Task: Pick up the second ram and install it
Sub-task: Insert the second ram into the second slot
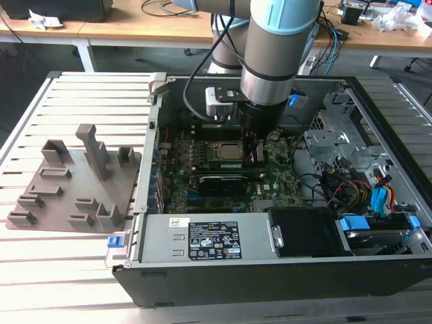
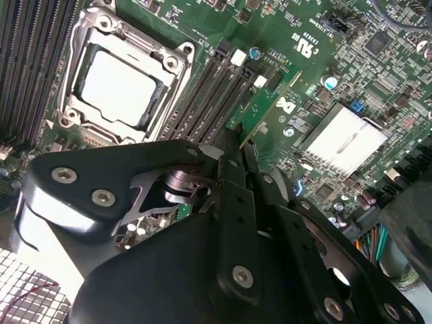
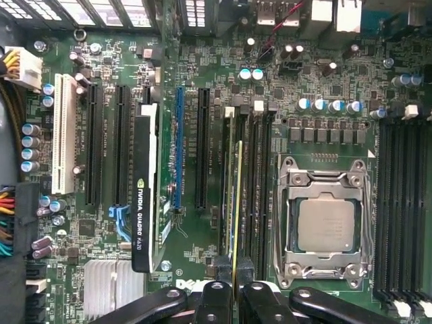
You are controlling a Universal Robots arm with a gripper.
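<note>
In the exterior view my gripper point(image 1: 252, 150) reaches down into the open computer case, just to the exterior view's right of the processor socket point(image 1: 226, 152). In both wrist views the black fingers are shut on the second ram, a slim green stick seen edge-on point(image 3: 237, 202) and at a slant point(image 2: 262, 111). It stands in line with the black memory slots point(image 3: 256, 189) beside the socket point(image 3: 326, 226) on the motherboard point(image 2: 304, 40). Whether it is seated in a slot I cannot tell.
A black graphics card point(image 3: 145, 189) stands upright in an expansion slot. A silver heatsink point(image 2: 344, 138) sits close to the gripper. Coloured cables and a drive cage point(image 1: 364, 189) crowd the exterior view's right of the case. A grey plastic holder point(image 1: 74, 182) lies outside the case.
</note>
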